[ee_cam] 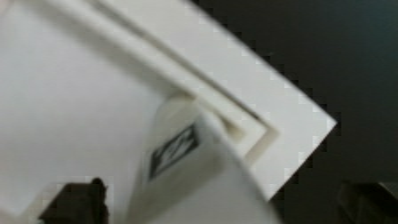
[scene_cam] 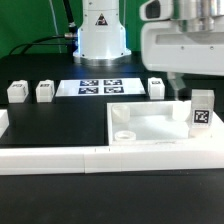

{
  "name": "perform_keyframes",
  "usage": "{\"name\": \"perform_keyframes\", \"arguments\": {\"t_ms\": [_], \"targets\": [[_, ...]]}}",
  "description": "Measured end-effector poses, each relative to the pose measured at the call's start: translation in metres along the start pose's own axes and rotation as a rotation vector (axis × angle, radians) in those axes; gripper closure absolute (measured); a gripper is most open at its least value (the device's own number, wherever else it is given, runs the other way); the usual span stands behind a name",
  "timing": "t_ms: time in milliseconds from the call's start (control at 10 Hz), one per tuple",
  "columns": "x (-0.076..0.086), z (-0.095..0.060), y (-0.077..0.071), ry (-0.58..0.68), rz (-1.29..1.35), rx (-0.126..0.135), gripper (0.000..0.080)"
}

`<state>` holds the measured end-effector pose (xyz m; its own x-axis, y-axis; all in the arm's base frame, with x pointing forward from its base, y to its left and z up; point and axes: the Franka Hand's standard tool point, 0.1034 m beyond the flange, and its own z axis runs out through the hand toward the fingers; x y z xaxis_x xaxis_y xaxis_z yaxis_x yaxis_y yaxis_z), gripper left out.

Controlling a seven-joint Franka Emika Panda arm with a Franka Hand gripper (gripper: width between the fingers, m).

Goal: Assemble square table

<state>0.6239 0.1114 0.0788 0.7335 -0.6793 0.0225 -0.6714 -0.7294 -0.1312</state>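
Pincer [ee_cam: 231,203] spread wide, above square top [scene_cam: 150,126] corner, leg [scene_cam: 201,110] upright

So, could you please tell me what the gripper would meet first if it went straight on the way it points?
Probably the upright leg at the square top's corner, which sits between the open fingers; depth is unclear.

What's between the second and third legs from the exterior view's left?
The marker board lies flat between them; the exterior view shows it.

No words, brands or numbers can be read. Black-white pattern tags stand on the marker board [scene_cam: 100,86] and the upright leg [scene_cam: 203,97]. The wrist view's blurred tag [ee_cam: 175,150] seems alike.
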Motion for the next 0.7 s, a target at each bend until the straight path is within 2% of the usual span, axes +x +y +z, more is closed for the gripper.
{"name": "perform_keyframes", "arguments": {"t_ms": [100, 300, 400, 600, 700], "targets": [[0.0028, 0.0014, 0.0032, 0.012, -0.176, -0.022, 0.0151], [0.0041, 0.005, 0.0017, 0.018, -0.326, -0.036, 0.0151], [0.0038, 0.005, 0.0014, 0.018, -0.279, -0.033, 0.0151], [0.004, 0.0053, 0.0018, 0.018, -0.282, -0.035, 0.041], [0.0038, 0.0053, 0.0015, 0.018, -0.212, -0.033, 0.041]]}}
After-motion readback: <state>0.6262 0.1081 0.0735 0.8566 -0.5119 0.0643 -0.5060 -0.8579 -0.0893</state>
